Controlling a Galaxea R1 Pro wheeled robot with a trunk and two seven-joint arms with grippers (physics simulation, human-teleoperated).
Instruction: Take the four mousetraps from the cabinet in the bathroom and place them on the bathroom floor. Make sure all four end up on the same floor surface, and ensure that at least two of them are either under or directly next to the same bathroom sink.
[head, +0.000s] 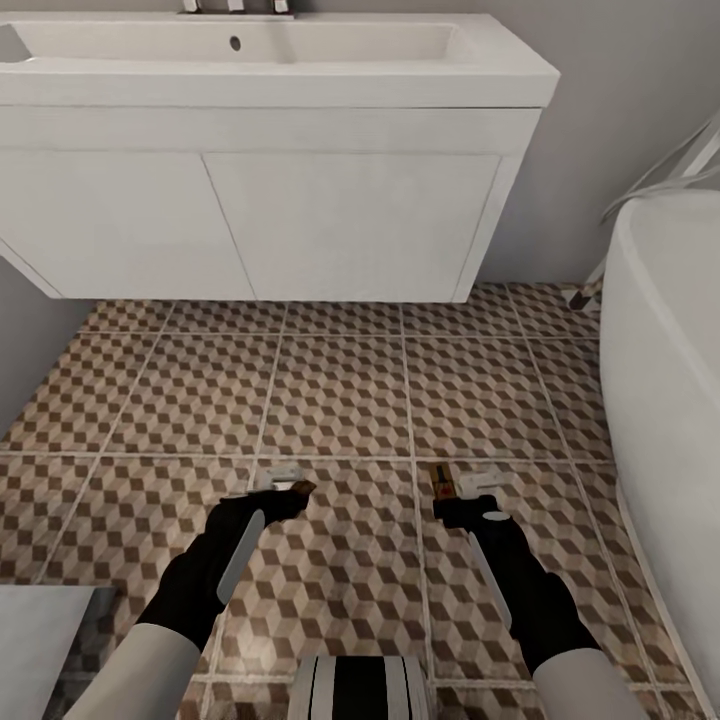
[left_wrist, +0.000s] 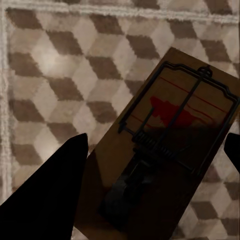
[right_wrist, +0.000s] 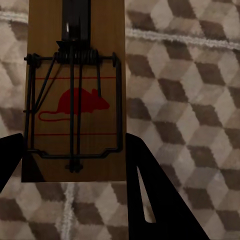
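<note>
Head view: mousetrap (head: 297, 488) in left tool (head: 287, 495), mousetrap (head: 441, 481) in right tool (head: 452, 505).

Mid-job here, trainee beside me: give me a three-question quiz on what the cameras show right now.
1. True or false: each tool holds a mousetrap.
2. What stands to the robot's right? A) bathtub B) toilet C) cabinet
3. What colour is the mouse printed on the traps?

Key:
1. True. The left tool grips the left mousetrap and the right tool grips the right mousetrap, above the bathroom floor.
2. A, the white bathtub; the sink is ahead.
3. Red.
</note>
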